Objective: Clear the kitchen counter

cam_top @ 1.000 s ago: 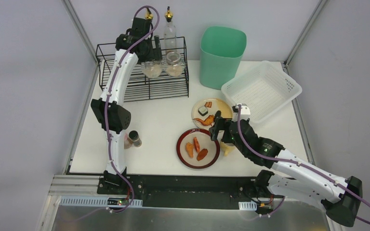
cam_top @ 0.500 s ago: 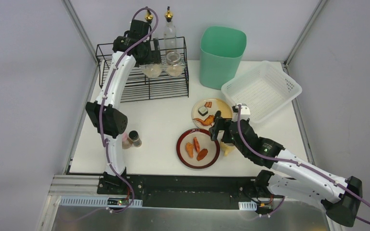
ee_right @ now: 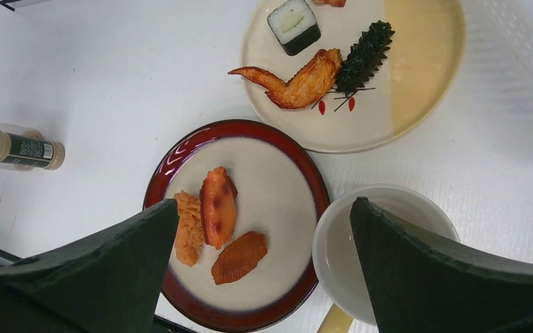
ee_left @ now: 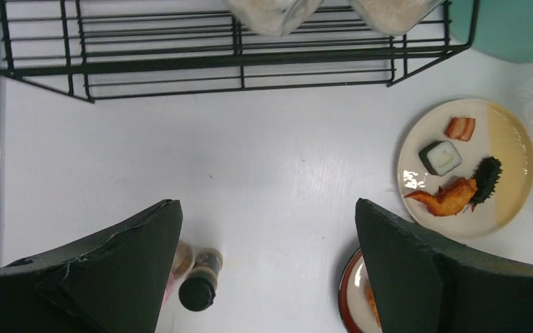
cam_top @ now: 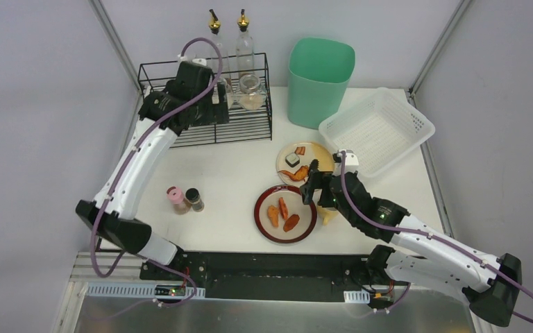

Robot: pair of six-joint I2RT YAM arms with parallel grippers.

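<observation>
Swinging back from the black wire rack (cam_top: 246, 128) at eleven o'clock, left tool (ee_left: 267, 274) gapes empty; right tool (ee_right: 264, 267) gapes above the round red-rimmed plate (ee_right: 277, 201).

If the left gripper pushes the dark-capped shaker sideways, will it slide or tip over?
The dark-capped shaker stands upright, tall and narrow, so a high push would probably tip it. Its round body would then likely roll. The pink shaker stands close beside it and may get knocked too.
</observation>
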